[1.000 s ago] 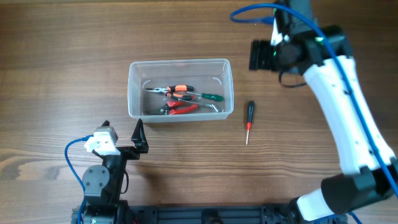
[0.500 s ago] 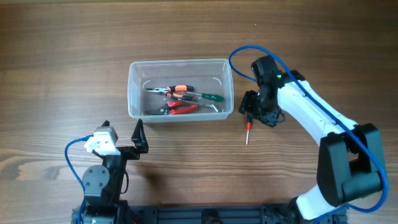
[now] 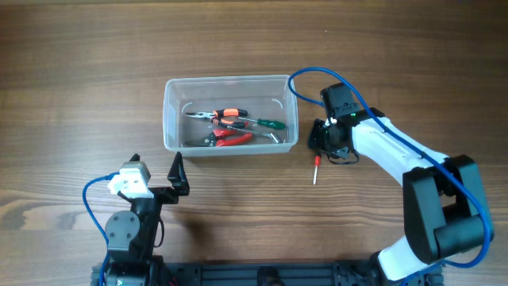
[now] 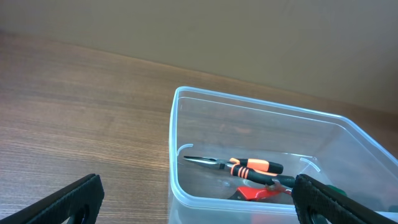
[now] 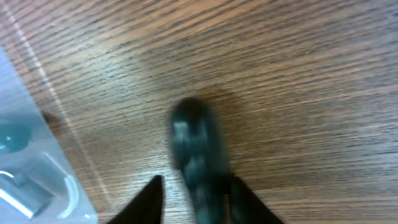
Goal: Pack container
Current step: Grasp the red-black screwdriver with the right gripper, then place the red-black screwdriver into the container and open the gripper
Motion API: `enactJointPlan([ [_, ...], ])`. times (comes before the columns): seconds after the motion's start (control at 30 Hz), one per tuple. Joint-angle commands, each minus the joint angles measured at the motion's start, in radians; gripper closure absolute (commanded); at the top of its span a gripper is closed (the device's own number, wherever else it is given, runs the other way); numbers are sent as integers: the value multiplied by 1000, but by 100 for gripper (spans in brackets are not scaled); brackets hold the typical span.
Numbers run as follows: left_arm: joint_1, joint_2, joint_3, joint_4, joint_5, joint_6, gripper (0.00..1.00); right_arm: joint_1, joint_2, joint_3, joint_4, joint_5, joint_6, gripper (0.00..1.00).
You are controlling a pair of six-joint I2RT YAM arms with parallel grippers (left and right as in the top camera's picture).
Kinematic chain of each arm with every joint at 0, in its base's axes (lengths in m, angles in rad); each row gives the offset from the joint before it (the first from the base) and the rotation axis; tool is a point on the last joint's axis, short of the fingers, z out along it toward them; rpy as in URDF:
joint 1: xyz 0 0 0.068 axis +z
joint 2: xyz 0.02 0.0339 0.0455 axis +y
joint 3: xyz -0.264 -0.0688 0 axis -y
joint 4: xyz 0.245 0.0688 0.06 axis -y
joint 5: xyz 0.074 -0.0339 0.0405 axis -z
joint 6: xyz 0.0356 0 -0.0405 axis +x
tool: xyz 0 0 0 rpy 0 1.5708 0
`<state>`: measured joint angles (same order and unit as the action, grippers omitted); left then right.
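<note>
The clear container (image 3: 230,79) stands at mid-table holding orange-handled pliers (image 3: 222,115), a green-handled screwdriver (image 3: 266,124) and red-handled pliers (image 3: 232,139). To its right a screwdriver (image 3: 316,162) lies on the wood, its silver shaft poking out below my right gripper (image 3: 320,144). In the right wrist view the dark handle (image 5: 196,143) sits between the fingers of the right gripper (image 5: 196,183); it touches the right finger, and a strip of wood shows at the left finger. My left gripper (image 3: 156,161) stands open in front of the container (image 4: 236,106), holding nothing.
The container's corner (image 5: 25,155) lies close to the left of the right gripper. A blue cable (image 3: 305,79) loops from the right arm over the container's right end. Bare wood surrounds the tub.
The right arm has come down from the far right onto the loose screwdriver, and its jaws have narrowed around the handle. The left arm has not moved.
</note>
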<state>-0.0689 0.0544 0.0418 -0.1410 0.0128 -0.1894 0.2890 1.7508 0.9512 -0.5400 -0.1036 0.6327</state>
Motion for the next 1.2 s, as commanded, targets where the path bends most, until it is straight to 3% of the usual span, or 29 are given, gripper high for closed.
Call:
enactJointPlan([
  [0.0,6,-2,-4,-1,-3,-9,0,4,-6,-10,-13,56,-31,77],
  [0.13,6,-2,-4,-1,-3,-9,0,-11,-8,-6,-22,78,-31,83],
  [0.23,6,-2,-4,-1,-3,-9,0,-46,-25,24,-60,121,-39,93],
  [0.4,6,-2,-4,-1,-3,-9,0,-74,-100,171,-159,112,-196,96],
  [0.67,6,-2,-4,-1,-3,-9,0,49,-226,429,-132,-328,-795,96],
  [0.97,6,-2,-4,-1,-3,-9,0,217,-70,414,-114,-319,-1511,96],
  [1.07,6,-2,-4,-1,-3,-9,0,207,32,414,-58,-269,-1609,95],
  [1.17,6,-2,-4,-1,-3,-9,0,190,131,414,35,-225,-1614,96],
])
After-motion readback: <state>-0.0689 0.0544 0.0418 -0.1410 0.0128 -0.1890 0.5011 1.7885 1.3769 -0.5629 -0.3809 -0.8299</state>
